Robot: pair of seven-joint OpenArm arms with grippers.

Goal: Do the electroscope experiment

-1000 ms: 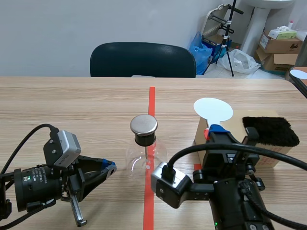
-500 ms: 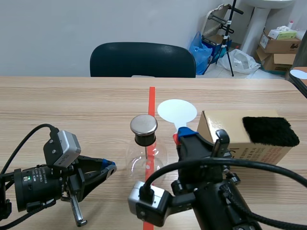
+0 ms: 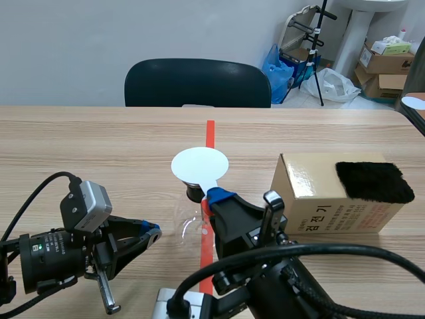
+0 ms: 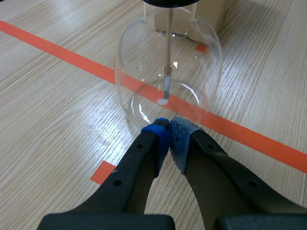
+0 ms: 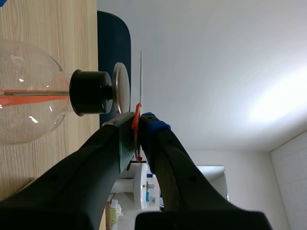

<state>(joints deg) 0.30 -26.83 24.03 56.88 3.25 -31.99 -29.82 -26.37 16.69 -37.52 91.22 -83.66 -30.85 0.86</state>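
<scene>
The electroscope is a clear glass flask [image 3: 192, 222] with a black stopper [image 5: 91, 92] and a metal cap [image 5: 121, 88]. In the scene view a round white disc [image 3: 199, 164] hovers over the cap and hides it. My right gripper [image 3: 215, 197] is shut on the disc's orange-red handle [image 5: 137, 125]. In the right wrist view the disc [image 5: 141, 76] appears edge-on, a small gap from the cap. My left gripper [image 4: 170, 130] is shut on nothing, its tips just short of the flask [image 4: 168, 67]. The thin rod and foil leaf [image 4: 166, 86] hang straight inside.
A cardboard box [image 3: 325, 203] with a black fur pad [image 3: 370, 181] on top stands to the right of the flask. A dark chair [image 3: 197, 83] stands behind the table's far edge. Boxes and bags lie on the floor beyond, at the back right.
My right arm has carried the white disc leftward from above the box to over the electroscope's cap. The left arm has not moved.
</scene>
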